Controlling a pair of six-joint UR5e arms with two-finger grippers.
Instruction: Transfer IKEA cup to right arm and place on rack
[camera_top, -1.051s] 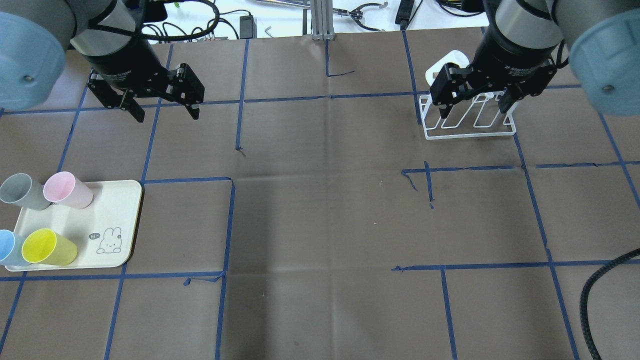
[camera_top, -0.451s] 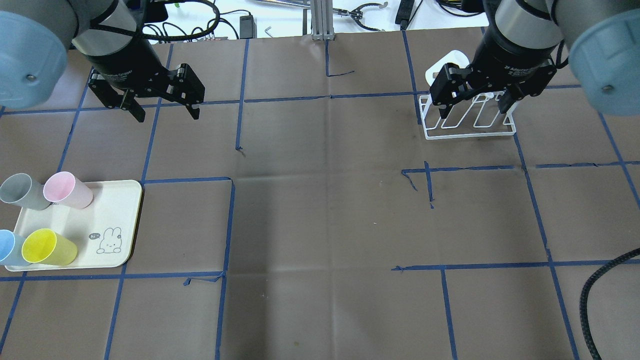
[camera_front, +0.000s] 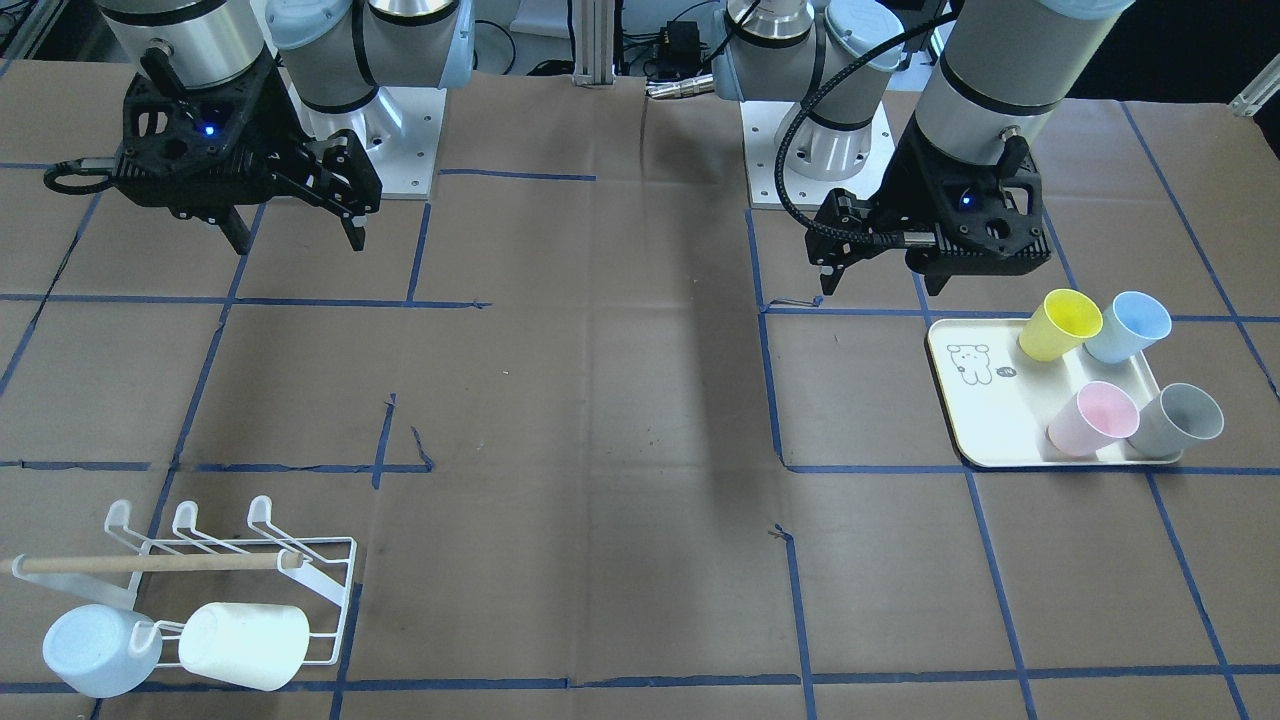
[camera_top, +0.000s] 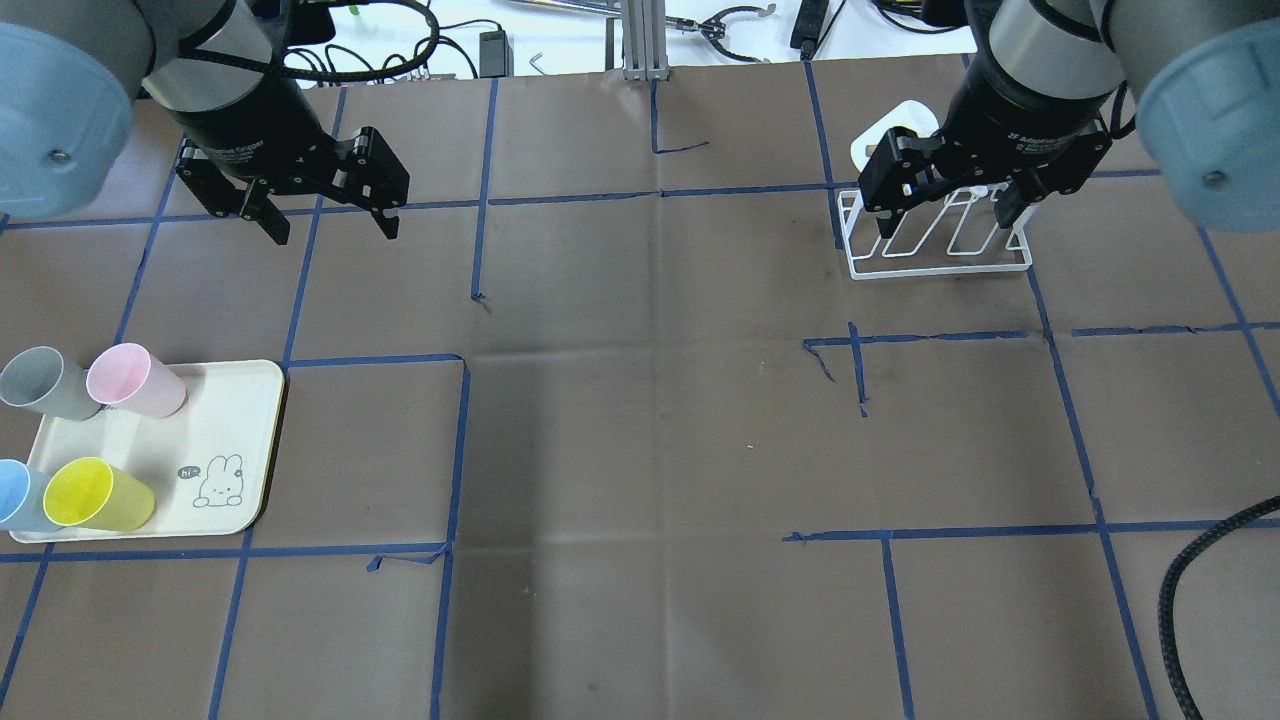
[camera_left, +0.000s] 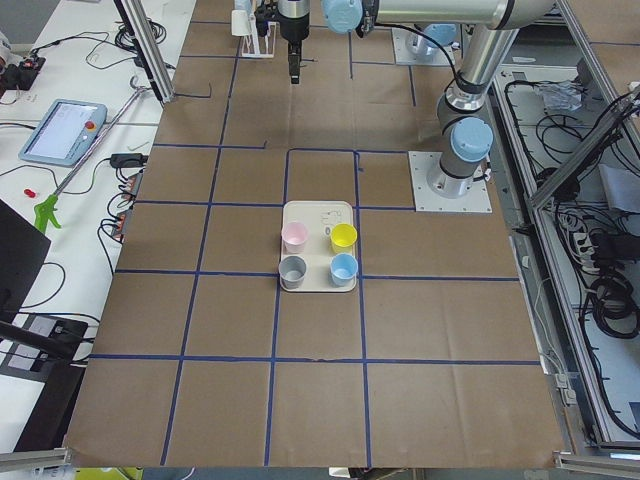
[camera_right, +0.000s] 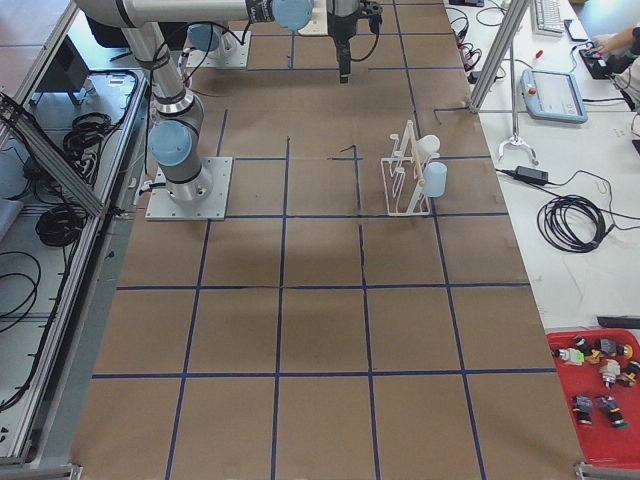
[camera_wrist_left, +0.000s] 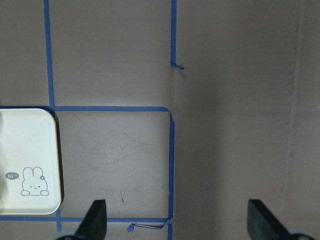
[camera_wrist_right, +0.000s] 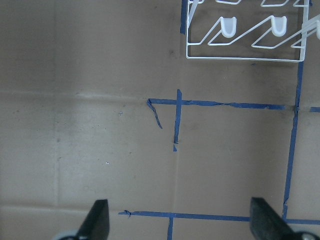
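Note:
Several plastic cups stand on a cream tray (camera_top: 232, 420): grey (camera_top: 45, 383), pink (camera_top: 135, 380), blue (camera_top: 15, 495) and yellow (camera_top: 98, 495). My left gripper (camera_top: 335, 232) is open and empty, hanging above the table beyond the tray; it shows at the right of the front-facing view (camera_front: 878, 285). My right gripper (camera_top: 945, 225) is open and empty, in front of the white wire rack (camera_top: 940, 262) in the overhead view. In the front-facing view the rack (camera_front: 325, 570) carries a white cup (camera_front: 243, 645) and a pale-blue cup (camera_front: 100, 650), with a wooden dowel (camera_front: 150, 562) across it.
The table is brown paper marked with blue tape lines. The left wrist view shows the tray's corner (camera_wrist_left: 30, 165); the right wrist view shows the rack's edge (camera_wrist_right: 240, 50). A thick black cable (camera_top: 1195, 580) loops in at the near right. Both arm bases (camera_front: 400, 130) stand at the robot's side.

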